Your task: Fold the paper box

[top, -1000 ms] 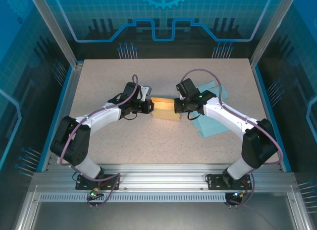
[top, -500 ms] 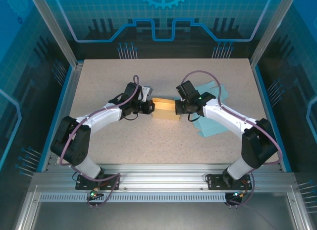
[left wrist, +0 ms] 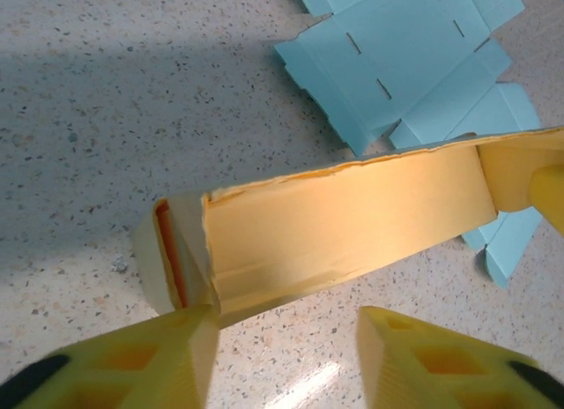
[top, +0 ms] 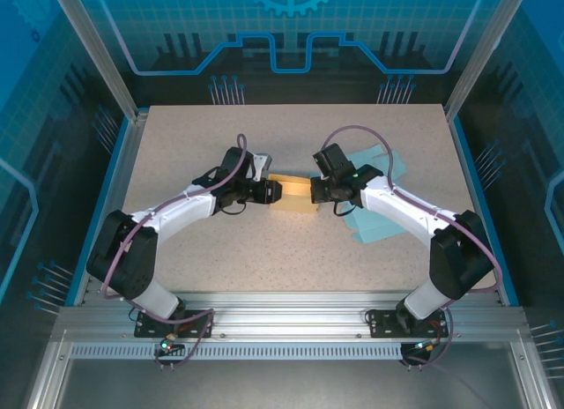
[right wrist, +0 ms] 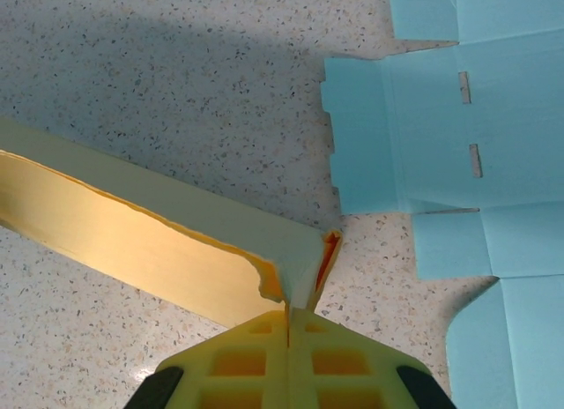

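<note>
The yellow paper box (top: pixel 294 195) is held partly folded above the middle of the table, between the two arms. My right gripper (top: pixel 315 192) is shut on the box's right end flap (right wrist: pixel 304 272), its yellow fingers (right wrist: pixel 264 360) pressed together on the paper. My left gripper (top: pixel 275 190) stands open at the box's left end (left wrist: pixel 172 255). Its left finger (left wrist: pixel 132 360) touches the box's corner and its right finger (left wrist: pixel 432 360) is over bare table. The box's long wall (left wrist: pixel 352 219) runs across the left wrist view.
Flat light-blue box blanks (top: pixel 374 197) lie on the table right of the box, under and behind my right arm, and show as blue sheets (right wrist: pixel 458 153) (left wrist: pixel 414 65). Speckled tabletop (top: pixel 264 250) stretches in front; a blue frame edges the table.
My left gripper has opened at the box's left end. The right gripper and the box have stayed in place.
</note>
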You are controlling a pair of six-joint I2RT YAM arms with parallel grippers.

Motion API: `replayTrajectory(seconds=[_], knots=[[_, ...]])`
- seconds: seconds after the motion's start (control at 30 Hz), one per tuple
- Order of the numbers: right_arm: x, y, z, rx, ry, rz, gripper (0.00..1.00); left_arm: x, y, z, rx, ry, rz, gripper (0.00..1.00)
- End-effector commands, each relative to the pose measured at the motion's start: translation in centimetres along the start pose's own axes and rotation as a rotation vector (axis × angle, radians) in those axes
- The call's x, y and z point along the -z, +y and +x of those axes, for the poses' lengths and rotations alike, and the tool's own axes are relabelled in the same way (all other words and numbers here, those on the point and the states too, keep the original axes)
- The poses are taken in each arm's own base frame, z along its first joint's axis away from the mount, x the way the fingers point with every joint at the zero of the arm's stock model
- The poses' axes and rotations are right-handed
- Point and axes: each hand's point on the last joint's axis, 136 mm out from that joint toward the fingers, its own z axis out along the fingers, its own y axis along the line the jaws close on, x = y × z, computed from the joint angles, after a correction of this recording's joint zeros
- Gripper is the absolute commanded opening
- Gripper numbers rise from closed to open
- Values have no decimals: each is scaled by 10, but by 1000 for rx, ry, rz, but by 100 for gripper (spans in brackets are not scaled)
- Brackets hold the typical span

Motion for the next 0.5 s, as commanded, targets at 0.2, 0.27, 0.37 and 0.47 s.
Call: replayTrajectory(seconds=[0.2,0.27,0.37,0.47], knots=[[-3,-3,10,11,28,5,0,22,19,-2,16,-20,-147,57],[-3,-3,10,9,29,4,0,25,19,-3,19,-25,-160,57],[-4,-4,10,9,29,6,0,30,20,-5,6,-34,-178,55],[-4,-4,11,8,28,6,0,36,15,-8,-7,-44,-174,54]])
